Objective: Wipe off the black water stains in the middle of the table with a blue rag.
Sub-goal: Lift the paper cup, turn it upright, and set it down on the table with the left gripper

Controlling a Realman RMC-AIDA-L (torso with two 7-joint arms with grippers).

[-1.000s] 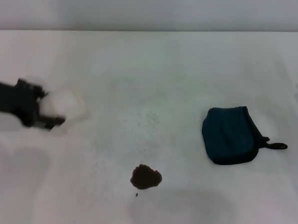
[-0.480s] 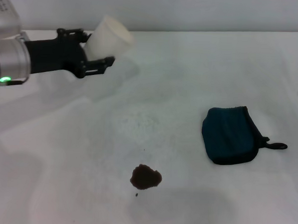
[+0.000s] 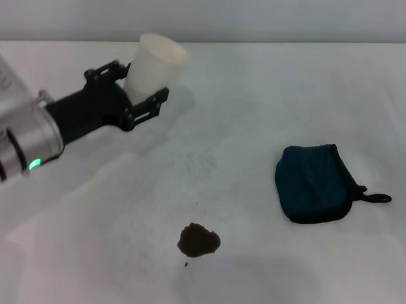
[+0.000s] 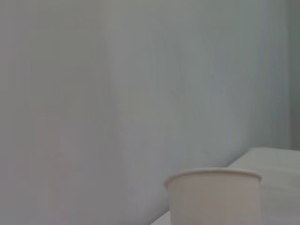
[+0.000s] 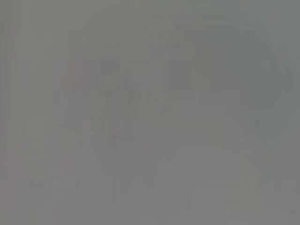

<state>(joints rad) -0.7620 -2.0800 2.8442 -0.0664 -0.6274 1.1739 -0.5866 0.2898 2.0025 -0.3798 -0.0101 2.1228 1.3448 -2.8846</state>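
Note:
The black water stains (image 3: 198, 240) form a small dark blotch with a tiny speck below it, on the white table (image 3: 260, 100) near the front middle. The blue rag (image 3: 314, 184) lies folded to the right of the blotch, its black loop pointing right. My left gripper (image 3: 139, 94) is shut on a white paper cup (image 3: 155, 68), held nearly upright at the far left of the table. The cup also shows in the left wrist view (image 4: 214, 197). My right gripper is out of view, and the right wrist view is a plain grey blur.
A grey wall (image 3: 210, 16) runs along the table's far edge. The left arm's silver body with a green light (image 3: 19, 146) reaches in from the left edge.
My left gripper carried the cup from low at the left up and toward the back, then turned it from tilted to nearly upright. Rag and stain have not moved.

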